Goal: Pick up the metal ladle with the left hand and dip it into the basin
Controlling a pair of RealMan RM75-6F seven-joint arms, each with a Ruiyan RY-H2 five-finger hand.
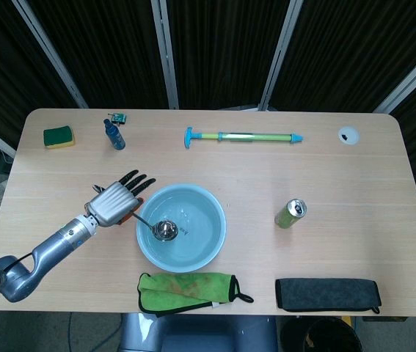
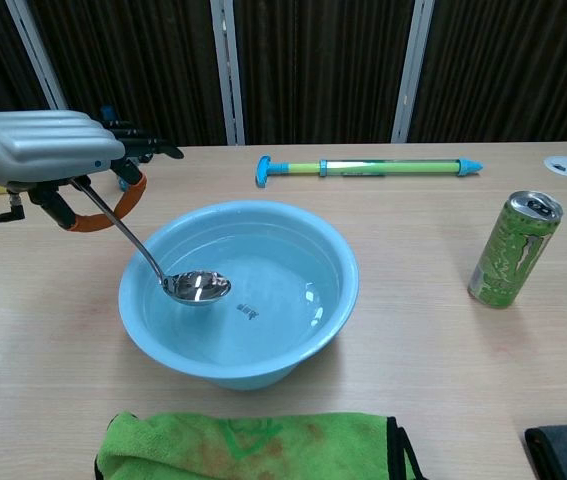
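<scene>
Nearest us on the counter [image 1: 354, 176] we count one green cloth [image 1: 186, 290] and one dark folded cloth [image 1: 328, 293]. Beyond them sit one blue basin [image 2: 263, 240] holding water and one green can [image 2: 512, 250]. Our left hand [image 2: 45, 150] grips one metal ladle [image 2: 158, 266] by its handle; the slim shaft slants down, and the shiny round bowl hangs inside the basin, near the water. Farthest lie one water squirter [image 1: 243, 136], one blue bottle [image 1: 114, 135] and one sponge [image 1: 59, 136].

Left hand [image 2: 48, 150] hides ladle [image 2: 195, 287] handle's grip end. Grey cloth [image 2: 566, 450] cut by chest-view corner. Blue bottle [image 1: 114, 135] label too small to read.
</scene>
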